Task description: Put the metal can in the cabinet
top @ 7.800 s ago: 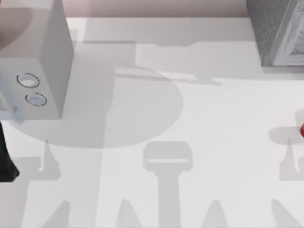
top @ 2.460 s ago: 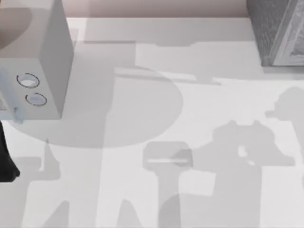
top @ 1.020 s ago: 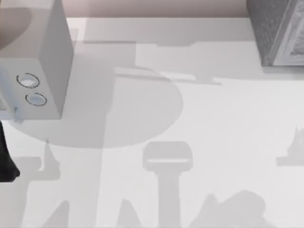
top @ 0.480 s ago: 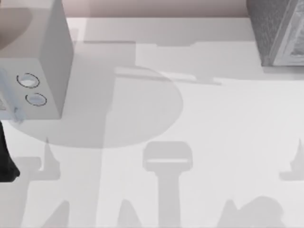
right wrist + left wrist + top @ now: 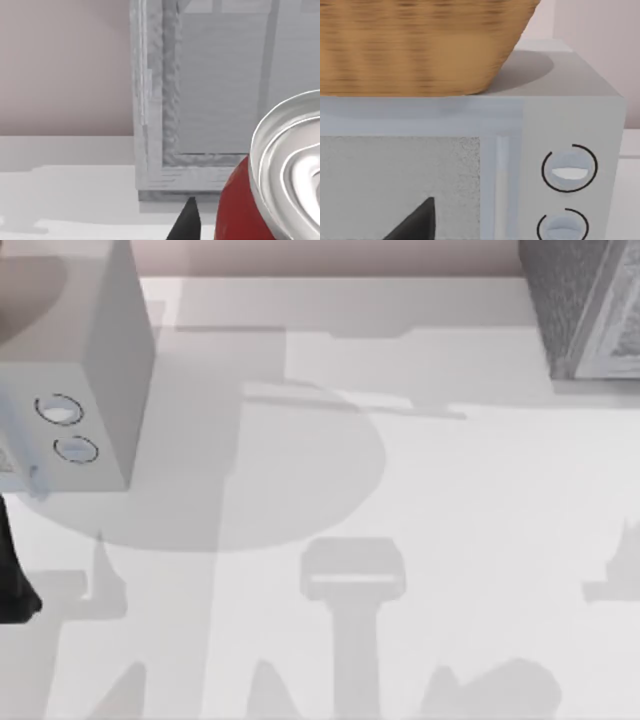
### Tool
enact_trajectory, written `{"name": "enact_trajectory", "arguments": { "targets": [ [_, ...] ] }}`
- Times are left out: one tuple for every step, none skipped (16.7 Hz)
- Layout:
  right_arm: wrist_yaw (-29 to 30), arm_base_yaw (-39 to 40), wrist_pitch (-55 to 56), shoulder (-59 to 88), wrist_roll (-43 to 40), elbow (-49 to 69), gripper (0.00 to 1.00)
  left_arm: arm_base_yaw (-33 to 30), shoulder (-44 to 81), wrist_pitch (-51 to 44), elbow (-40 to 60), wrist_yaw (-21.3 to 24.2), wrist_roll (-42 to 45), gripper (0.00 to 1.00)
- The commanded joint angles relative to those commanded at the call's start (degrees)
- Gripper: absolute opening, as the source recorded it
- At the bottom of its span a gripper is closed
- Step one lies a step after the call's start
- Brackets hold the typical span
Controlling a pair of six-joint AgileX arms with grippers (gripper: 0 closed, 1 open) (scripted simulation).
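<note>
The metal can (image 5: pixel 280 190) is red with a silver rimmed top and sits very close in the right wrist view, tilted. My right gripper (image 5: pixel 235 227) is shut on it, and one dark fingertip (image 5: pixel 188 221) shows beside its red side. Behind the can stands the grey cabinet (image 5: pixel 150 100), its front facing the can and its inside pale grey. From above, the cabinet (image 5: pixel 585 305) sits at the table's back right corner. My left arm (image 5: pixel 12 570) is at the table's left edge, with the left gripper (image 5: pixel 415 227) right in front of the microwave's door.
A grey microwave (image 5: pixel 85 360) with two round knobs (image 5: pixel 568 167) stands at the back left, and a wicker basket (image 5: pixel 420 45) sits on top of it. The white table (image 5: pixel 450 490) carries arm shadows along its front and right edges.
The red can stood at the table's right edge 7.8 s ago and has left the top view. The right arm's shadow has swept across the front right of the table. The left arm has not moved.
</note>
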Motion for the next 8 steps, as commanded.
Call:
{"name": "enact_trajectory", "arguments": {
  "targets": [
    [0.45, 0.42, -0.94, 3.0, 0.04, 3.63, 0.0, 0.0, 0.0, 0.0, 0.0, 0.0, 0.0, 1.0],
    [0.95, 0.88, -1.98, 6.34, 0.08, 7.78, 0.0, 0.0, 0.0, 0.0, 0.0, 0.0, 0.0, 1.0],
    [1.49, 1.38, -3.13, 9.94, 0.13, 12.4, 0.0, 0.0, 0.0, 0.0, 0.0, 0.0, 0.0, 1.0],
    [2.05, 1.92, -4.35, 13.76, 0.18, 17.41, 0.0, 0.0, 0.0, 0.0, 0.0, 0.0, 0.0, 1.0],
    [2.64, 2.48, -5.63, 17.75, 0.23, 22.74, 0.0, 0.0, 0.0, 0.0, 0.0, 0.0, 0.0, 1.0],
    [3.25, 3.05, -6.95, 21.87, 0.28, 28.31, 0.0, 0.0, 0.0, 0.0, 0.0, 0.0, 0.0, 1.0],
    [3.87, 3.64, -8.31, 26.08, 0.33, 34.04, 0.0, 0.0, 0.0, 0.0, 0.0, 0.0, 0.0, 1.0],
    [4.5, 4.24, -9.68, 30.32, 0.38, 39.86, 0.0, 0.0, 0.0, 0.0, 0.0, 0.0, 0.0, 1.0]
  ]
}}
